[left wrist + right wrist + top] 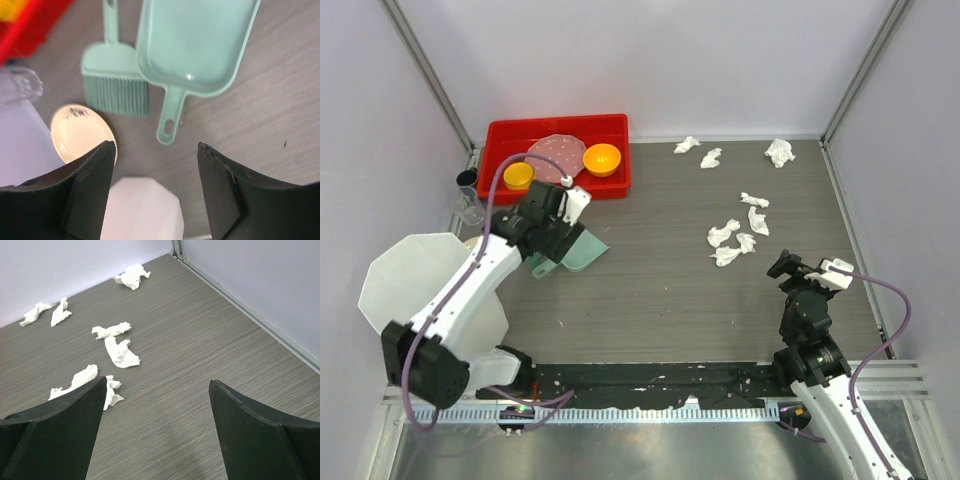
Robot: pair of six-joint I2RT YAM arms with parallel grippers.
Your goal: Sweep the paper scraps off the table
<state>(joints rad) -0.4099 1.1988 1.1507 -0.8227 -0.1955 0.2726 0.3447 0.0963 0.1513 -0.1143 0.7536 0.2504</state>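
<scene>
Top external view is showing the crumpled white paper scraps (723, 234) lying scattered over the right half of the dark grey-brown wood-grain table (660, 300). Three of them are sitting near the back wall, and five more are lying in a loose cluster further forward, just ahead of the right arm. None is touching either arm.

The right gripper (159, 382) is hanging low over bare table with its black fingers (60, 430) spread wide and nothing between them. In its wrist view the nearest scraps are lying just beyond the left finger.

The left gripper (155, 146) is hovering over the table's left side, its jaws also standing wide apart and gripping nothing. Below it a mint-green plastic dustpan (195, 45) is lying flat with its handle pointing toward the gripper, and a matching mint-green hand brush (115, 80) is lying just beside the pan, bristles toward the camera. A round cream dish (80, 132) is resting near the brush.

A large white faceted bin (410, 280) is standing at the left edge beside the left arm. A red plastic tray (500, 140) at the far left is holding two orange bowls (602, 158) and a pink plate (557, 155).
</scene>
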